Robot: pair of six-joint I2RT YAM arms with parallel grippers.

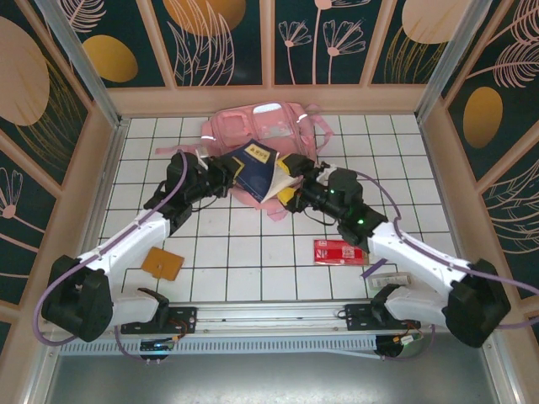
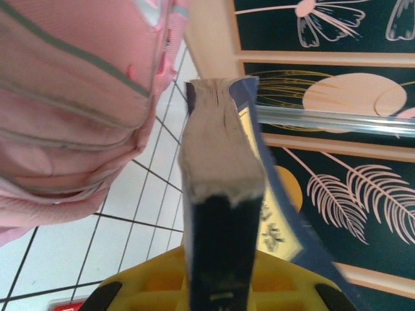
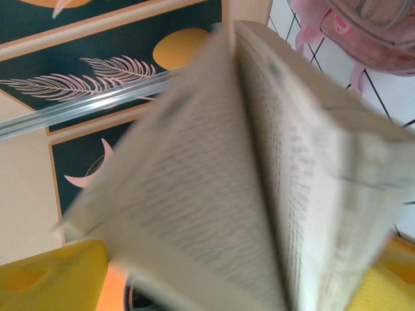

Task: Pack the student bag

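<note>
The student bag [image 1: 261, 124], pink and soft, lies at the back of the tiled table and appears again at the upper left of the left wrist view [image 2: 71, 97]. Just in front of it a blue book with a yellow cover panel [image 1: 255, 171] hangs above the table between both grippers. My left gripper [image 1: 229, 177] is shut on the book's spine edge [image 2: 220, 155], left of it. My right gripper [image 1: 295, 190] is on the book's right side, its jaws wide apart around the fanned, blurred pages [image 3: 259, 181]. The bag's straps [image 3: 369, 32] lie beyond the pages.
A red packet [image 1: 338, 251] lies on the tiles at front right, with a small white item [image 1: 389, 276] beside the right arm. An orange-brown square [image 1: 162, 263] lies at front left. Wooden walls with patterned panels close in the table on three sides.
</note>
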